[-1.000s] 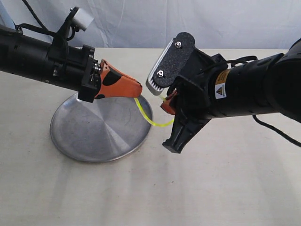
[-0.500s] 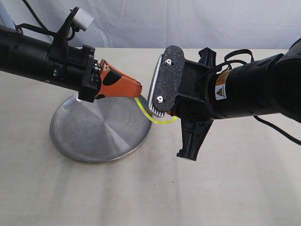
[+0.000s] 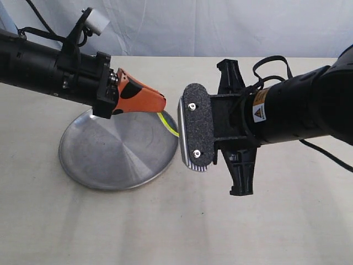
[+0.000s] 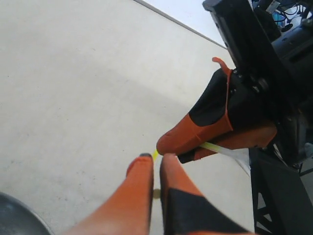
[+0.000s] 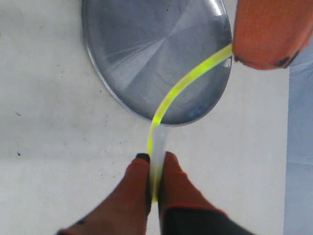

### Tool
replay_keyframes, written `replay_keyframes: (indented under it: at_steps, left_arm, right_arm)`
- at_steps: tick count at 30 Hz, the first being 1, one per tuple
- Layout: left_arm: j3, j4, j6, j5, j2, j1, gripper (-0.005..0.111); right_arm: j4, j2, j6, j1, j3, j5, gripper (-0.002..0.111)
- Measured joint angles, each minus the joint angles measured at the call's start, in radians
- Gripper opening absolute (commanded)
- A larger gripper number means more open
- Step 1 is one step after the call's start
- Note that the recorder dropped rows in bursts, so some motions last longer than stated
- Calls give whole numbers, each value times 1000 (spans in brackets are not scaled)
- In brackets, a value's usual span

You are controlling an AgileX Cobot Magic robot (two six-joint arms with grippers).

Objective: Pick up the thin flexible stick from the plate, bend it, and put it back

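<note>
The thin flexible stick (image 5: 182, 85), neon yellow-green with a whitish tip, arcs in the air between both grippers, above the near rim of the silver plate (image 5: 146, 49). My right gripper (image 5: 155, 159) is shut on the whitish tip end. My left gripper (image 4: 156, 160) is shut on the other end, with a sliver of yellow showing at its fingertips. In the exterior view only a short piece of stick (image 3: 170, 126) shows between the left gripper (image 3: 163, 106) and the right wrist, above the plate (image 3: 110, 152); the right jaws are hidden there.
The plate rests on a pale beige tabletop (image 3: 165, 221) with a light cloth backdrop behind. The right arm's black wrist camera mount (image 3: 197, 127) faces the exterior camera beside the plate's right rim. The left arm (image 3: 49, 69) reaches in above the plate's far left side.
The right wrist has rolled, its camera mount swinging down. The stick's curve has tightened and is mostly hidden. The left arm has held still.
</note>
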Motion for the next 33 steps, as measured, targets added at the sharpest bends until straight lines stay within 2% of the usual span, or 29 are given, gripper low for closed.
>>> replay_keyframes:
  at_steps: [11,22,33]
  left_arm:
    - [0,-16,0,4,0,0,0]
    - [0,-27,-12,21,0,0,0]
    - [-6,-27,-45,16,0,0,0]
  right_arm:
    - [-2,0,-41,0,0,-57,-1]
    - [-74,87,-92,114,2,-143,-1]
    - [-104,106,-93,122,8,-275,-1]
